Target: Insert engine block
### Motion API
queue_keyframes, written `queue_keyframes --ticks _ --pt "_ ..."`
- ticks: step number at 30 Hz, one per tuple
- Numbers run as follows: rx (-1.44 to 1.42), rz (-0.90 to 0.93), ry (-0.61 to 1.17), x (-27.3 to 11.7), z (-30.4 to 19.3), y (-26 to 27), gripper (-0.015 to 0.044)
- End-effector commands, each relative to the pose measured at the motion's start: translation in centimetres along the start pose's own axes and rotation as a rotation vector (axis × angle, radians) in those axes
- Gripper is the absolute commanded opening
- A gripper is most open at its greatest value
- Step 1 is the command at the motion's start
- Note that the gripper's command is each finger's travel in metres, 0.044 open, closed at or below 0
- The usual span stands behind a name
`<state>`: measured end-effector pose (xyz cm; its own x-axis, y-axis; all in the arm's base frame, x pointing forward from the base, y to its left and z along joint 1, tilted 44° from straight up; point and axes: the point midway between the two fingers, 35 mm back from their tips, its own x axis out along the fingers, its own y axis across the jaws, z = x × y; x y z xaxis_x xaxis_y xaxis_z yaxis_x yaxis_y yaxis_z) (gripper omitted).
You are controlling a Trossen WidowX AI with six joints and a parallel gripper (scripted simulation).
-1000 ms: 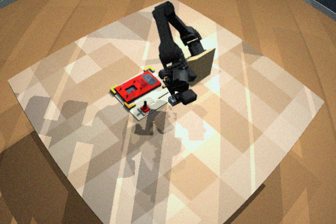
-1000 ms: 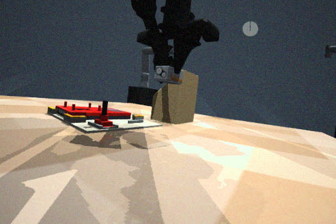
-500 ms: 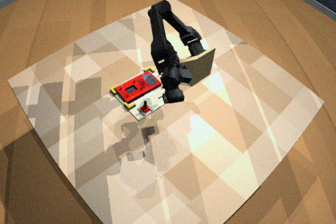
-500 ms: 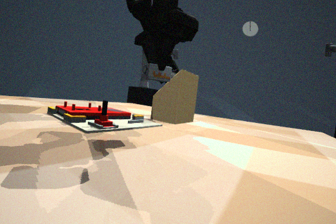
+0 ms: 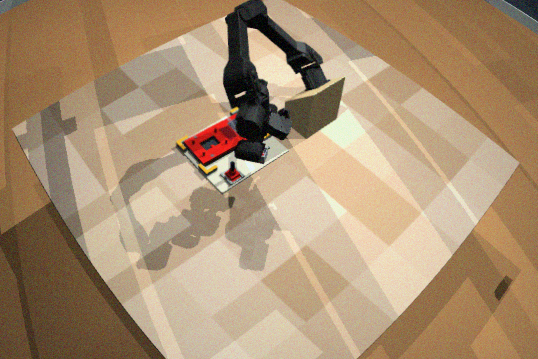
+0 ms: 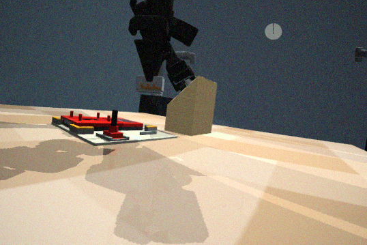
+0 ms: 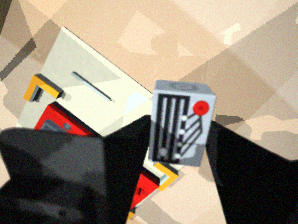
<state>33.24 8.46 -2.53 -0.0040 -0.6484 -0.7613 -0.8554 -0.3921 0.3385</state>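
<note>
My gripper [image 6: 150, 79] [image 7: 178, 124] is shut on the engine block [image 5: 264, 154] [image 6: 150, 85] [image 7: 172, 110], a grey block with dark stripes and a red dot. It holds the block in the air, well above the board. The red car body [image 5: 196, 150] [image 6: 119, 125] [image 7: 56, 114] lies on the pale board, with its square opening [image 5: 210, 143] showing in the top view. In the wrist view my left finger hides much of the car body, including the opening. The rib and the block's slot cannot be made out.
The pale board [image 5: 276, 152] [image 6: 164, 136] [image 7: 64, 55] has yellow corner brackets [image 5: 208, 170] [image 6: 82, 129] [image 7: 168, 176]. A small red piece with an upright black post [image 5: 232, 173] [image 6: 113, 134] stands near its front corner. A tall tan wedge-like block [image 5: 317, 111] [image 6: 191, 112] stands beside the board.
</note>
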Motion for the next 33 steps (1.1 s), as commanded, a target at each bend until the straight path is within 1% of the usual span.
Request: queue_keyframes --ticks 1,33 --pt "0.120 -0.001 -0.004 0.2 -1.0 0.3 0.0000" --pt "1.218 -0.020 0.005 2.7 -9.5 3.3 0.0000"
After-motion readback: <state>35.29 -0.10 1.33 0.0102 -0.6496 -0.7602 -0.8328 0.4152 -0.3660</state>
